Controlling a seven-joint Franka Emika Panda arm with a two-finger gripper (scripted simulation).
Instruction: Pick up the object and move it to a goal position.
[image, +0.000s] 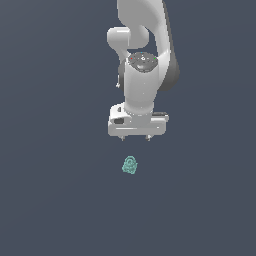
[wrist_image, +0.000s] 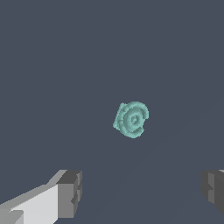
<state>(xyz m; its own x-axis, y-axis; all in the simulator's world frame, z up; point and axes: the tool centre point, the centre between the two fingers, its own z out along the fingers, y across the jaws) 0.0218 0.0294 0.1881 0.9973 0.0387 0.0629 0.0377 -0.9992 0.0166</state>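
Note:
The object (image: 130, 165) is a tiny teal-green lump with a ringed, mottled surface, lying on the dark grey floor. In the wrist view the object (wrist_image: 131, 119) shows as a round ridged blob ahead of the fingers. My gripper (image: 135, 138) hangs on the white arm, apart from the object and higher up in the exterior view. Its jaws are spread wide, and nothing lies between the two grey fingertips (wrist_image: 70, 193). The gripper (wrist_image: 141, 192) is open and holds nothing.
The white arm (image: 145, 55) rises out of the exterior view's upper edge. Plain dark grey ground surrounds the object on all sides, with no other items in view.

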